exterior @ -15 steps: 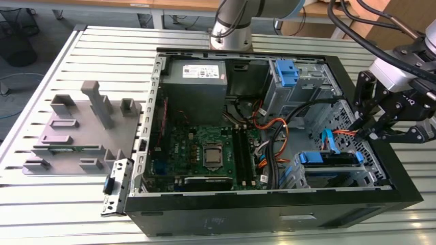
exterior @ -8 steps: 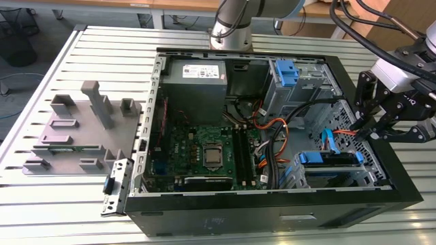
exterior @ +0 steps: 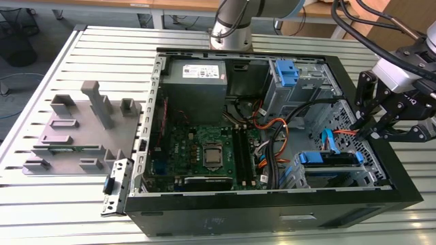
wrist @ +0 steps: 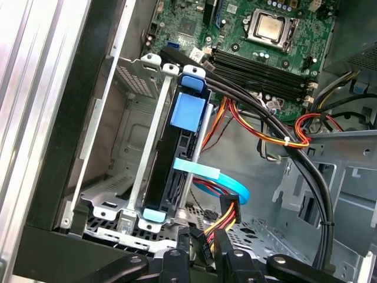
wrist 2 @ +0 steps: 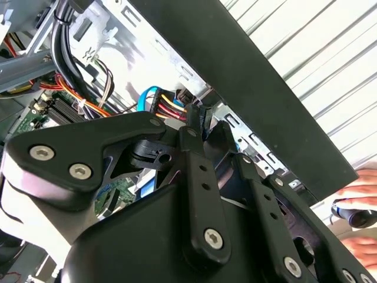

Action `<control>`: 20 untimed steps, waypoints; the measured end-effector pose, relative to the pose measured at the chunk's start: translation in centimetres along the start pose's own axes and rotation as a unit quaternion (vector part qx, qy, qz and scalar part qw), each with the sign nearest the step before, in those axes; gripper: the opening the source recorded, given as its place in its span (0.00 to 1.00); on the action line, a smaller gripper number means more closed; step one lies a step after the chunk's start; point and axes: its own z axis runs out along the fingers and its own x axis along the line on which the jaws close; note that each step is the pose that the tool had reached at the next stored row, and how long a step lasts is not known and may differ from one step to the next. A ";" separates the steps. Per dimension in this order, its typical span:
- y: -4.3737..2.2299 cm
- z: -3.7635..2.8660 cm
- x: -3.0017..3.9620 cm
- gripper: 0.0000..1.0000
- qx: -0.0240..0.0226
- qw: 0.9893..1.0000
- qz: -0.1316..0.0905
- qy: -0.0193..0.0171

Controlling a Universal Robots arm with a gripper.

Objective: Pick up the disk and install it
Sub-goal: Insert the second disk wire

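Going left to right across the exterior view with the open computer case [exterior: 272,201] as your landmark: off its left side you've got the grey plastic fixture [exterior: 78,130] sitting on the slatted table [exterior: 41,196], close beside the case. Inside the case, the motherboard [exterior: 204,153] lies on the floor toward the left, with the grey power supply [exterior: 196,81] behind it. Further right, the disk [exterior: 330,159] is already sitting in the drive cage at the case's front right corner, blue rails showing; in the first wrist view you see it [wrist: 177,147] slotted in on edge, blue latch up, with a flat blue cable just beside it. Your gripper [exterior: 373,133] hovers over the case's right wall, just beside that cage. Its fingers [wrist: 227,259] are close together, nearly closed, holding the black connector of the red-and-yellow power cable.
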 end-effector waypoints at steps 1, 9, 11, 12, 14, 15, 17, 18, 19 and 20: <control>-0.02 0.00 -0.01 0.31 0.000 1.000 0.000 0.000; -0.10 -0.03 -0.07 0.31 0.000 1.000 -0.001 0.000; -0.10 -0.08 -0.07 0.31 0.000 1.000 -0.001 0.000; -0.10 -0.10 -0.07 0.31 0.000 1.000 -0.001 0.000; -0.10 -0.13 -0.08 0.31 0.000 1.000 -0.001 0.000; -0.10 -0.13 -0.08 0.31 0.000 1.000 -0.001 0.000; -0.10 -0.15 -0.08 0.31 0.000 1.000 -0.001 0.000; -0.10 -0.15 -0.08 0.31 0.000 1.000 -0.001 0.000; -0.10 -0.15 -0.08 0.31 0.000 1.000 -0.001 0.000; -0.10 -0.15 -0.08 0.31 0.000 1.000 -0.001 0.000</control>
